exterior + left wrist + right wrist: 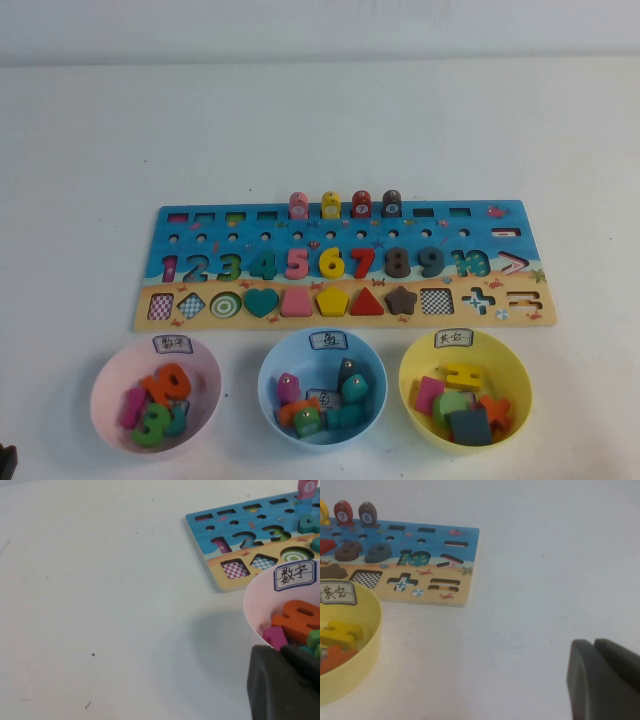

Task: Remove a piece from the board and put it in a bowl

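Slate-grey numeral 9 (pixel 431 262), seated right of centre on the puzzle board (pixel 340 225), probably light, rigid, best pinched across its loop for the pink bowl (pixel 110 375); left pincer (pixel 280 652) and right pincer (pixel 595 644) parked well away, both pressed together.

Blue bowl (pixel 322 392) sitting mid-front w/ mixed pcs. Yellow bowl (pixel 465 391) sitting to its right, holding shapes. Both resting on white table (pixel 320 130).
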`<control>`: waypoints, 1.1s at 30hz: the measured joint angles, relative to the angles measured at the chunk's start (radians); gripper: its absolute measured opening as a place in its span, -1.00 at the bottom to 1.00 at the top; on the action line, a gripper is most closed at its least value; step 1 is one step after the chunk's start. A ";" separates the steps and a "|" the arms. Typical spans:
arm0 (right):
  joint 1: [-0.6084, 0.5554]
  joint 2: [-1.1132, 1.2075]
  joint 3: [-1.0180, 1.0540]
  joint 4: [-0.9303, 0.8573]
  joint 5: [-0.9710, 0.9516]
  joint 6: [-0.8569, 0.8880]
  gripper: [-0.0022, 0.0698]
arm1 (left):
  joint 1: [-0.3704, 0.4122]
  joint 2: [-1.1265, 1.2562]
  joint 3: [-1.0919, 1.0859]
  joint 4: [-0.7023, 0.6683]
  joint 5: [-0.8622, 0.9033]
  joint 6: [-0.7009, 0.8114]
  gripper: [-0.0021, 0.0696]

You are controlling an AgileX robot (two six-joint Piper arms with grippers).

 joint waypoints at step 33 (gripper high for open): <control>0.000 0.000 0.000 0.736 -0.209 0.000 -0.99 | 0.000 0.000 0.000 0.000 0.000 0.000 -0.94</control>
